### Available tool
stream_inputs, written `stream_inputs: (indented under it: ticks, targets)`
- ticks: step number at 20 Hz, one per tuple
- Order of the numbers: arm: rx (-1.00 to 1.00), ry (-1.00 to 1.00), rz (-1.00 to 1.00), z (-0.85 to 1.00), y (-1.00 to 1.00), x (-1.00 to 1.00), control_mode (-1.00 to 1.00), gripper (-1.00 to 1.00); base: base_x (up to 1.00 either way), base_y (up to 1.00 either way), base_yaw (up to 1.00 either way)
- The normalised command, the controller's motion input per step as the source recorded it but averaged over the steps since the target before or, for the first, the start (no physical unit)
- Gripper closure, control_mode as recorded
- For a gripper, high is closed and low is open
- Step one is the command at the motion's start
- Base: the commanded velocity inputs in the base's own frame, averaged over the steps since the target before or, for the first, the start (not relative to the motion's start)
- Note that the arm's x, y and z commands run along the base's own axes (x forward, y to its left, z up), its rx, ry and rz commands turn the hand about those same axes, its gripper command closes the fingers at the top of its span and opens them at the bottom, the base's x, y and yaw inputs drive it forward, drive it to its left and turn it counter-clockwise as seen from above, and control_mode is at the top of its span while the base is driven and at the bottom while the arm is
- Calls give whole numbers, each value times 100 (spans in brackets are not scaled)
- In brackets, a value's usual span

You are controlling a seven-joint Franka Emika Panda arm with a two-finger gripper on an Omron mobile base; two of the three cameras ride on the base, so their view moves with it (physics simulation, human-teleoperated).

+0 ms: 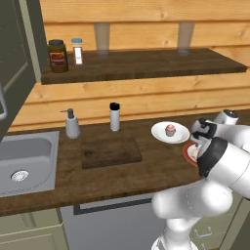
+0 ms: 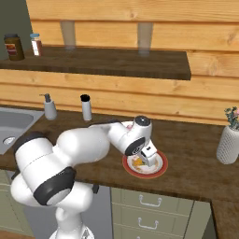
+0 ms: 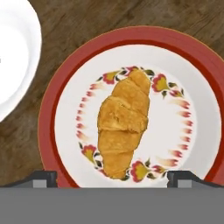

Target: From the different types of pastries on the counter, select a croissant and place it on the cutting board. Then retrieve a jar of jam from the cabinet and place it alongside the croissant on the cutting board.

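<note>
Red-rimmed plate (image 3: 48,131) holds the croissant (image 3: 123,127): it lies in the middle of the white, flower-patterned centre, long axis running roughly up-down in the hand view, nothing else on the plate. The plate sits on the tabletop (image 1: 146,166) toward its right end. In the right base view the croissant (image 2: 138,162) shows as a small orange patch on the plate (image 2: 158,169), partly behind the hand.

White plate (image 1: 158,133) just beside the red one, toward the wall, carries the pink-topped cupcake (image 1: 170,130). Its rim (image 3: 26,65) shows at upper left of the hand view, close to the red rim; contact can't be judged.

Cutting board (image 1: 110,151) lies bare, flat on the tabletop left of both plates, in front of a white cylinder with a black cap (image 1: 114,116) and a soap dispenser (image 1: 72,124). Sink (image 1: 24,161) is further left, basin holding only its drain.

Wall shelf (image 1: 146,66) carries a brown jar with red label (image 1: 57,55) and a white bottle with blue cap (image 1: 77,51), side by side at its left end. Cabinet door (image 1: 14,73) stands at far left. A pale vase with flowers (image 2: 229,140) is at the tabletop's far right.

Claw (image 3: 112,178) hangs directly above the croissant, pointing down at the plate. Fingers (image 3: 39,178) are apart, one tip either side of the croissant's lower end, not touching it. Nothing gripped.
</note>
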Motion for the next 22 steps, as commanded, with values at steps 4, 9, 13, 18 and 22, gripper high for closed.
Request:
stream_inputs:
  ticks: [4,9,13,18,22]
  targets:
    - [0,0,-2,-25,-16,16,-100,-100,0,0,0]
    - [0,1,-3,-19,-20,13,-100,-100,0,0,0]
    - [0,0,0,-17,-1,17,-100,-100,0,0,0]
    - [0,0,0,-8,-1,4,-100,-100,0,0,0]
    - [0,0,0,-19,0,0,-100,-100,0,0,0]
